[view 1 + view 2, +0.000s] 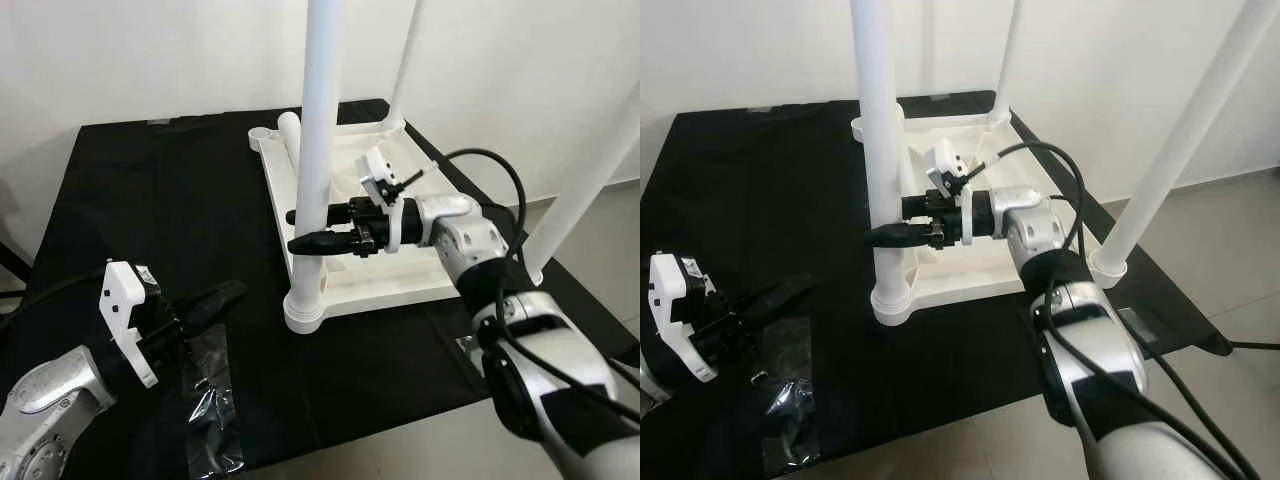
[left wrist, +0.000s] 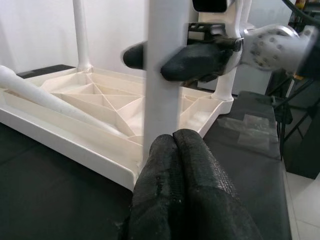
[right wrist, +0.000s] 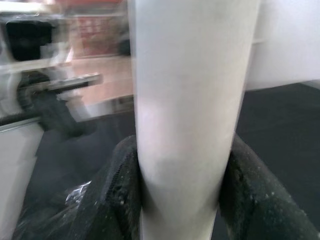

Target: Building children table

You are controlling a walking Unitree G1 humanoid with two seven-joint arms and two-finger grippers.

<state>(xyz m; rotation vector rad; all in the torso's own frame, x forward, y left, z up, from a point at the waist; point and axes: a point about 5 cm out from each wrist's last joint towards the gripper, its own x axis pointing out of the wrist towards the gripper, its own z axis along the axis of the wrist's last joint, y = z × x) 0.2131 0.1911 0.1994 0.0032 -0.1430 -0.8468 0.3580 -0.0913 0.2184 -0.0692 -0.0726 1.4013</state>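
A white children's table [image 1: 400, 282] lies upside down on a black-covered surface. Three legs stand up from it. My right gripper [image 1: 297, 231] is shut on the near-left leg [image 1: 320, 120], one finger on each side, a little above its socket. In the right wrist view the fingers [image 3: 112, 200] press against that leg [image 3: 190, 100]. A fourth leg [image 1: 289, 135] lies loose across the table's underside at the far left corner. My left gripper [image 1: 225, 296] is well above the cloth at the front left, shut and holding nothing, its fingertips [image 2: 175, 150] pointing towards the gripped leg.
A crumpled clear plastic bag [image 1: 215, 400] lies under the left gripper near the front edge. A second flat bag [image 1: 1140, 322] lies on the cloth at the right. The far leg [image 1: 405, 60] and right leg [image 1: 590, 170] rise high. A white wall stands behind.
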